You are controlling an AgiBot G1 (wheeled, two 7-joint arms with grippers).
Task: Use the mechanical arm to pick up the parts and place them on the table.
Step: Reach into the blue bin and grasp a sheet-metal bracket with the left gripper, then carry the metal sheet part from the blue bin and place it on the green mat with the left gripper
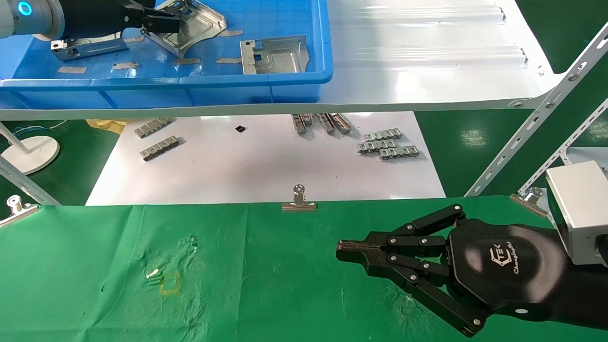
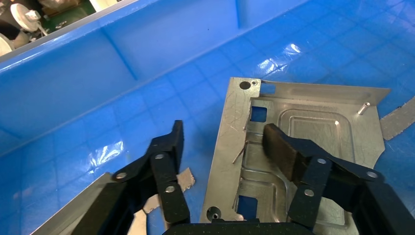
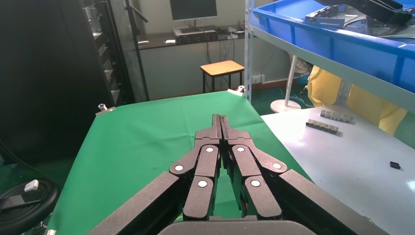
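My left gripper [image 1: 173, 21] is inside the blue bin [image 1: 190, 80] on the shelf. It is open, with its fingers astride the folded edge of a shiny silver part [image 2: 313, 122]. One finger [image 2: 279, 147] is over the part's face, the other over the bin floor. In the head view this part [image 1: 199, 23] lies tilted. Two more parts lie in the bin, one at the right [image 1: 273, 54] and one at the left [image 1: 88, 47]. My right gripper [image 1: 339, 249] is shut and empty, high over the green table [image 1: 118, 247]; it also shows in the right wrist view [image 3: 220, 120].
The bin stands on a glossy white shelf [image 1: 427, 71]. Below it a white sheet [image 1: 266, 175] holds several small grey strips [image 1: 387, 145]. Binder clips [image 1: 298, 199] hold the cloth's far edge. Slotted metal struts [image 1: 522, 137] stand at the right.
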